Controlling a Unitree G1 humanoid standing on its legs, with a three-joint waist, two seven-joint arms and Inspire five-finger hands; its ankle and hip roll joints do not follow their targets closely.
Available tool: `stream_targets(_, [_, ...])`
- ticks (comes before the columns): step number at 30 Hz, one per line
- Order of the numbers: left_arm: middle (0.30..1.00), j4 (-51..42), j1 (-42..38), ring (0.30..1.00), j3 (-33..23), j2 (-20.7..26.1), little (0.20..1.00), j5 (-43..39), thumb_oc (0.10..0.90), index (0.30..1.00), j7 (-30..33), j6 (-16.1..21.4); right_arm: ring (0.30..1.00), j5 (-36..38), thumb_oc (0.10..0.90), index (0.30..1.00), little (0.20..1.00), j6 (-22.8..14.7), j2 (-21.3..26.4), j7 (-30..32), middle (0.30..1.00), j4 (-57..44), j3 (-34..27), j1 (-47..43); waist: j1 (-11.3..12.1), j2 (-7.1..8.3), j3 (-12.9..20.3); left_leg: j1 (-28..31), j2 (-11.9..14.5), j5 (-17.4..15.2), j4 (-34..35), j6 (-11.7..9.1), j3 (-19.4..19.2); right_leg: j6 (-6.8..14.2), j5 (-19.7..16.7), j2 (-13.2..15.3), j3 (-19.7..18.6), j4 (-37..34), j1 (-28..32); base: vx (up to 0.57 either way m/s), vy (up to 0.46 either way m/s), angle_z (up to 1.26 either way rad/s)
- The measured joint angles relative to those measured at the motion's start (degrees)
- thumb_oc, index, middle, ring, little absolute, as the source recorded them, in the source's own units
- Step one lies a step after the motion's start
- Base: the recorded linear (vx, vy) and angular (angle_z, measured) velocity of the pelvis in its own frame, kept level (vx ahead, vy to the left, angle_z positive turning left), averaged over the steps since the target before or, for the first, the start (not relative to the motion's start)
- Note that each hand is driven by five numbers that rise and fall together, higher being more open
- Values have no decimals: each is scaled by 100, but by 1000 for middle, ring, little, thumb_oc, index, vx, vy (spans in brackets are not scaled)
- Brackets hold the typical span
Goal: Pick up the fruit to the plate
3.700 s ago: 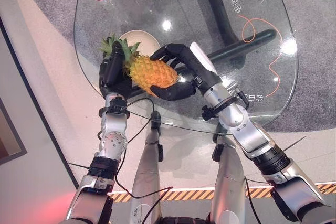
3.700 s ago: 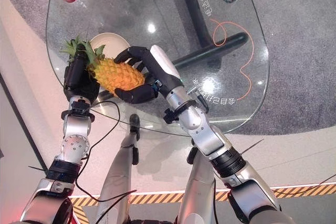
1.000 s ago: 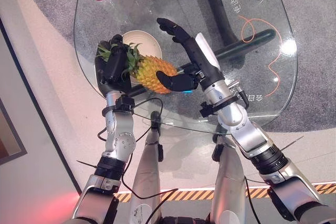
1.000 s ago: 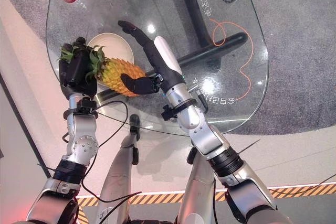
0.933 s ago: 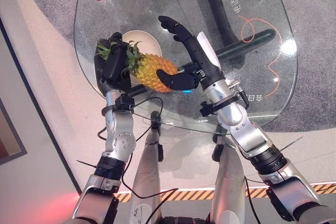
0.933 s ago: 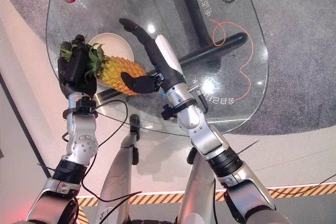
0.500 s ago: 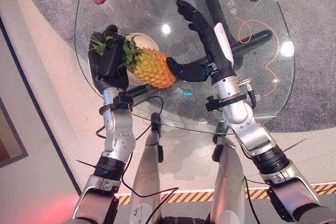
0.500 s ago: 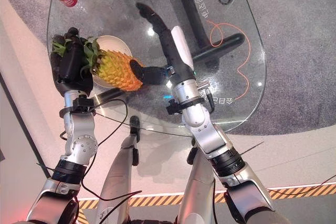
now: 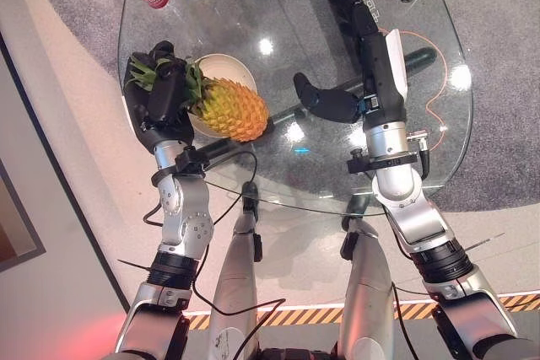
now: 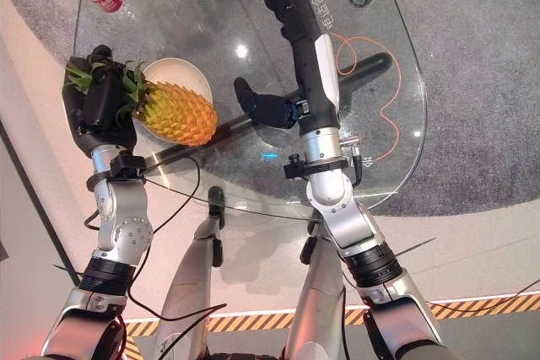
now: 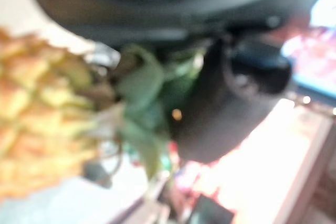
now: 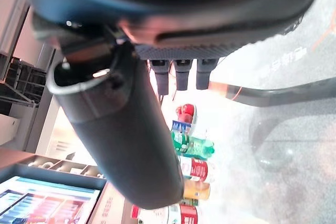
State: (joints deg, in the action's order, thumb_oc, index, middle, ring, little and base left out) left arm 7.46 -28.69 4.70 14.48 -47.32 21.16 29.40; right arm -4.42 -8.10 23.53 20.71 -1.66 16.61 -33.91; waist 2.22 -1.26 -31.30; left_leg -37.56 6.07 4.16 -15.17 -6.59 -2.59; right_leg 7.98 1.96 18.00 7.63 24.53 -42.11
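The left hand (image 9: 156, 103) has its fingers curled round the green leafy crown of the yellow-orange pineapple (image 9: 229, 109), whose body lies across the round cream plate (image 9: 221, 67) on the glass desk (image 9: 278, 6). The right hand (image 9: 359, 35) is spread, well apart. The plate is partly hidden.

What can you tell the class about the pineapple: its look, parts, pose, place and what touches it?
The pineapple has a yellow-orange scaly body and a spiky green crown. It lies tilted on its side, body over the near edge of the cream plate on the glass table. The left hand has its fingers curled round the crown end. The right hand is open and apart from it. Whether the body rests on the plate cannot be told.
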Motion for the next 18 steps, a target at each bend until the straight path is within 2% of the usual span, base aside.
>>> stream_targets(6, [300, 0, -2, 300, -163, 41, 200, 396, 100, 300, 321, 216, 900, 0, 800, 900, 900, -12, 73, 477, 900, 41, -130, 126, -79, 0, 0, 18, 3, 2, 19, 4, -5, -1, 1, -2, -8, -3, 3, 0, 0, 0])
stream_targets(10, [300, 2, 2, 300, -209, 181, 200, 859, 100, 300, 586, 276, 900, 30, 800, 900, 900, -32, 77, 1006, 900, 388, -444, 300, -103, 0, 0, 42, 5, 2, 22, 4, -18, -1, 1, -4, -19, -3, 17, -2, 8, 0])
stream_targets(18, [300, 24, 0, 300, -351, 316, 200, 1529, 100, 300, 1202, 385, 900, 934, 800, 900, 900, -74, 72, 1617, 900, 1220, -753, 763, -156, 0, 0, 59, 24, 2, 33, 4, -27, -1, -1, -24, -20, -22, 34, 0, 0, 0])
